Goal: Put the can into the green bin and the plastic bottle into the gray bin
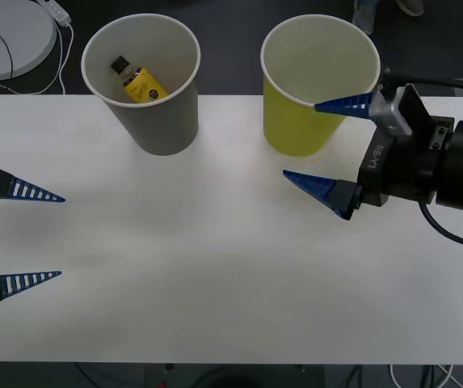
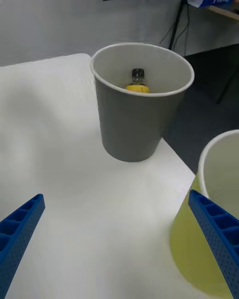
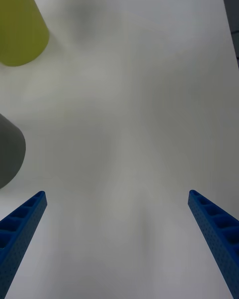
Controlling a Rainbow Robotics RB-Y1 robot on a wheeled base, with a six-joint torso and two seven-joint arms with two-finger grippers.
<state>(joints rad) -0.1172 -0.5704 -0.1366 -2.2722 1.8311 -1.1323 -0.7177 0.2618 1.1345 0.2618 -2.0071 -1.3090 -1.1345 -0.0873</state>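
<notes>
The bottle (image 1: 140, 84) lies inside the gray bin (image 1: 162, 129). Beside the green bin (image 1: 300, 129), the right claw (image 1: 328, 149) is wide open and empty; it should retreat gently, without touching the rim. The left claw (image 1: 33, 236) waits open.

green bin (image 2: 219, 189): edge-cropped | plastic bottle (image 2: 137, 82): lower body hidden by gray bin (image 2: 134, 124)

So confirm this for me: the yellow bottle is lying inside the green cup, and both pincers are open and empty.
One thing is wrong. The yellow bottle lies inside the gray cup, not the green cup; the front view shows it there, and the right wrist view agrees. The rest stands: the left pincer and the right pincer are both open and empty.
</notes>
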